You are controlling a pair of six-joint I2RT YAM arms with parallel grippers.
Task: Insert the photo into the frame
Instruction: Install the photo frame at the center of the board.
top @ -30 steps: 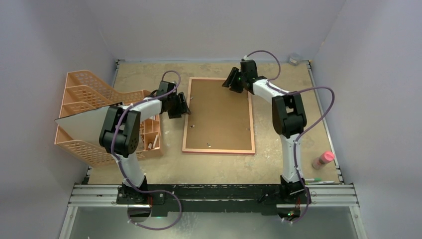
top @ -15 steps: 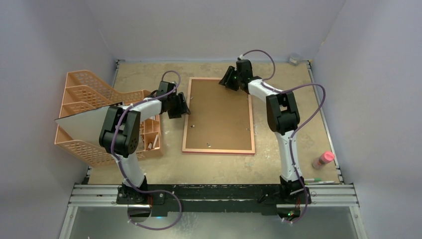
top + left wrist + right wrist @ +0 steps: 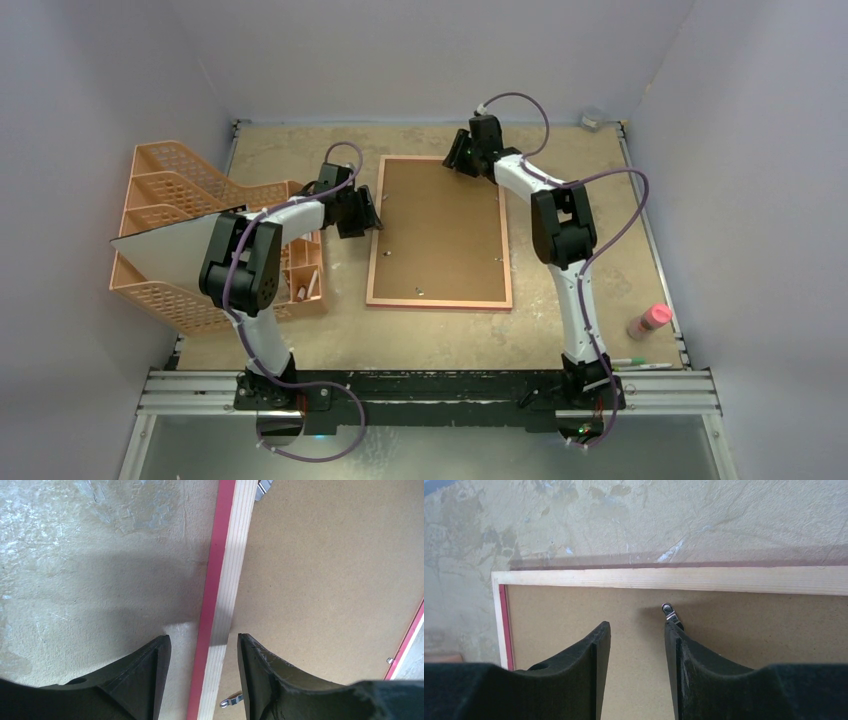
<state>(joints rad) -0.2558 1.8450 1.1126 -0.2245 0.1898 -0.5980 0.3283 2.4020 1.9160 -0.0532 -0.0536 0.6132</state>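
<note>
The frame (image 3: pixel 440 303) is lying face down, its pale wooden back up, and the brown board (image 3: pixel 440 230) is still sitting inside it. A pink bottle (image 3: pixel 650 320) is standing to the right of the frame's near corner. To the left of the frame, the photo (image 3: pixel 165 250) is, I judge, the pale sheet lying across the orange organiser (image 3: pixel 170 175), well apart from the frame; its picture side is not showing. At the frame's left rail, the left gripper (image 3: pixel 200 645) is staying where it was a second ago, its jaws about half open, one on each side of the rail without touching it, holding nothing. At the frame's far rail, the right gripper (image 3: pixel 636 627) is changing place: it has been shifting a little near the middle of that rail. It is now hanging over the board with its jaws partly open and empty, and one finger is just beside a small metal tab (image 3: pixel 669 611). This is suggesting that the right arm is going for the tab to free the board. The board must come out before the photo can go in, so the task is still at an early step.
</note>
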